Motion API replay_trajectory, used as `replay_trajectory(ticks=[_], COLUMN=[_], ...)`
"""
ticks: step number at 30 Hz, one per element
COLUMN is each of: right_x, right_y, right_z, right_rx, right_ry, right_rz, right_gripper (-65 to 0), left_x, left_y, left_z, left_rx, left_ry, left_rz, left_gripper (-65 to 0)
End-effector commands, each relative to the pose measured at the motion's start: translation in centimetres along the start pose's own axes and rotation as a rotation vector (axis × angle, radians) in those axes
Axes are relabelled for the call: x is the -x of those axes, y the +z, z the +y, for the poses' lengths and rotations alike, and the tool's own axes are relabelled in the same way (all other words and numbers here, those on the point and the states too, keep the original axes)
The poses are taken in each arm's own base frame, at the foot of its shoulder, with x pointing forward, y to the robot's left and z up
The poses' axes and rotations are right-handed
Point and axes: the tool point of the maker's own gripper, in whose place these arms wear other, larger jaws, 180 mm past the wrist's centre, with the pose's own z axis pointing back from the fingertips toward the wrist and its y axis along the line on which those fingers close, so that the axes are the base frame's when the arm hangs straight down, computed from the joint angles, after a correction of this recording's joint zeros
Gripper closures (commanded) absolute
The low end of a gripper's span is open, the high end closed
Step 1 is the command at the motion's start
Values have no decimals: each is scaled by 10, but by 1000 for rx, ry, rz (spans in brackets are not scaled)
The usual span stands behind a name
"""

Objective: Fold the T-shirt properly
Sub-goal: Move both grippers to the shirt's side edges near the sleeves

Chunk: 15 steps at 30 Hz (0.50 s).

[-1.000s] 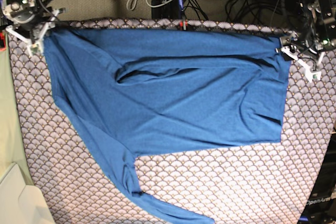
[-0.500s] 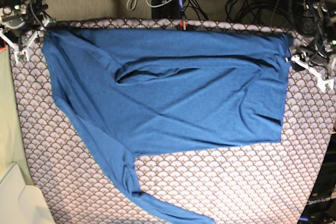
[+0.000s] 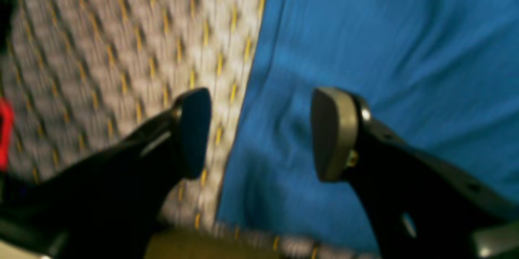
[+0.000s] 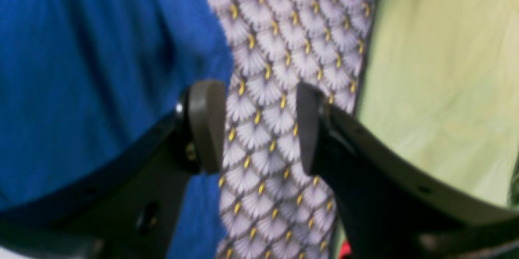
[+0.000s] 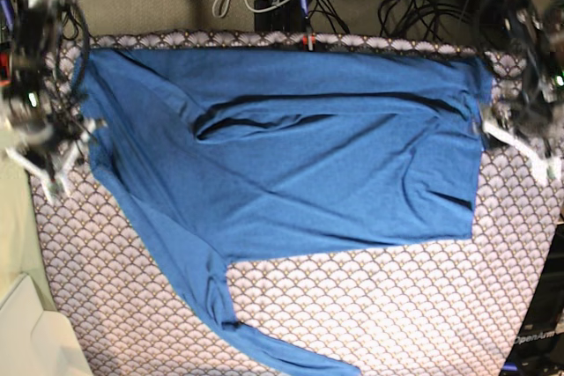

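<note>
T-shirt (image 5: pixel 300 165) is lying flat on the patterned cloth (image 5: pixel 397 305), long axis running 9 to 3 o'clock. My left gripper (image 3: pixel 259 133) is straddling its 3 o'clock edge, jaws spread, empty. My right gripper (image 4: pixel 259 125), also spread, is hovering over cloth just off the 9 o'clock edge.

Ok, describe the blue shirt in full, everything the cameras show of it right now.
The T-shirt is plain medium blue, soft knit, with no print. It lies spread on the scallop-patterned cloth, body across the middle with a long crease and shallow wrinkles. One long sleeve trails toward the base view's bottom edge. The left gripper hovers open across one edge, the right gripper open just beside the opposite edge; neither holds it.
</note>
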Motion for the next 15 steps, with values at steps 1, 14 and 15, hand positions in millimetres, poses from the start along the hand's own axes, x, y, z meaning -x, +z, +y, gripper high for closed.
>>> replay_trajectory(ticks=[1, 14, 15], right_x=[-27, -52, -52], right_y=[-2, -76, -79], right_z=[-10, 2, 4], right_rx=[12, -107, -115], right_ry=[11, -74, -83], right_rz=[-62, 30, 26], right_gripper=[-292, -292, -292], left_x=[-18, -91, -91], left_y=[5, -9, -17], left_z=[3, -16, -17], left_rx=[-9, 51, 58], left_ry=[-7, 40, 51], left_rz=[-54, -178, -161], left_gripper=[-381, -381, -381])
